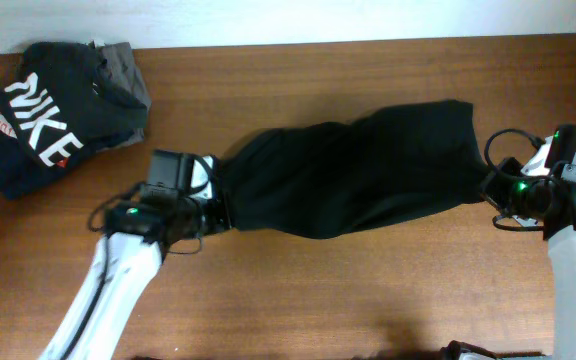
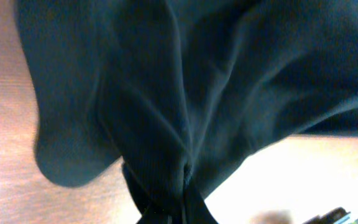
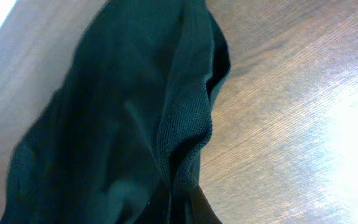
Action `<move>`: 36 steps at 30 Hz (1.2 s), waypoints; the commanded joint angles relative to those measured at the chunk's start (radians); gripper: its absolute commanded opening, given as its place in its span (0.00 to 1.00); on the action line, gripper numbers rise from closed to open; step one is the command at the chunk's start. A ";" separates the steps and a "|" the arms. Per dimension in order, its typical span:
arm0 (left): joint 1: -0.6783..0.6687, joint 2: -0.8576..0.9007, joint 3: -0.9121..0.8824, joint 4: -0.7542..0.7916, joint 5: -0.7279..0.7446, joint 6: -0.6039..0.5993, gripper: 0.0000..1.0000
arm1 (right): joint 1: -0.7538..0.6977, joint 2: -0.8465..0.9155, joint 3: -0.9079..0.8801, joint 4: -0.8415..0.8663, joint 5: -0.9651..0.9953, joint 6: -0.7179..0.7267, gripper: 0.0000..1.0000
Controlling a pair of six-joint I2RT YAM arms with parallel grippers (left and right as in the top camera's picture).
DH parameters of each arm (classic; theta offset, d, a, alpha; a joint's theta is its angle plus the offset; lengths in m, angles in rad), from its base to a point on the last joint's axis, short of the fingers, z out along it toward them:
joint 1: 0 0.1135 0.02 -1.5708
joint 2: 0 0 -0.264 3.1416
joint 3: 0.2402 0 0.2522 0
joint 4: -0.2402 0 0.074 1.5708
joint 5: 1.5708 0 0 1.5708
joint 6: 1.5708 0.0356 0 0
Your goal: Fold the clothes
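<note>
The black T-shirt (image 1: 358, 170) hangs stretched in a long band across the middle of the wooden table, held at both ends. My left gripper (image 1: 218, 205) is shut on its left end; the left wrist view shows the cloth (image 2: 185, 87) bunched into the jaws (image 2: 178, 214). My right gripper (image 1: 488, 180) is shut on the right end; the right wrist view shows the fabric (image 3: 123, 124) pinched between the fingers (image 3: 178, 211). The white round mark is hidden.
A dark garment with white NIKE lettering (image 1: 53, 115) lies at the far left back corner on a grey folded garment (image 1: 128, 70). The table's back edge meets a white wall (image 1: 288, 20).
</note>
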 commanded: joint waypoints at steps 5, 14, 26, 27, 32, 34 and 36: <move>-0.003 -0.237 0.145 -0.067 -0.185 0.037 0.02 | -0.002 -0.067 0.055 0.002 -0.089 -0.009 0.04; -0.003 -0.030 0.144 0.127 -0.386 0.038 0.05 | -0.002 -0.011 0.055 0.178 -0.089 -0.005 0.05; -0.003 0.311 0.145 0.280 -0.317 0.041 0.99 | -0.002 0.276 0.055 0.174 -0.126 -0.088 0.72; -0.003 0.294 0.145 0.238 -0.263 0.041 0.99 | -0.002 0.275 0.055 0.174 -0.127 -0.088 0.80; -0.004 0.272 0.143 0.025 -0.110 0.042 0.99 | -0.002 0.273 0.055 0.150 -0.127 -0.088 0.83; -0.014 0.275 0.137 -0.045 -0.104 0.055 0.99 | -0.002 0.273 0.055 0.143 -0.127 -0.088 0.84; -0.030 0.275 0.126 -0.045 -0.104 0.076 0.99 | -0.002 0.273 0.055 0.140 -0.127 -0.088 0.85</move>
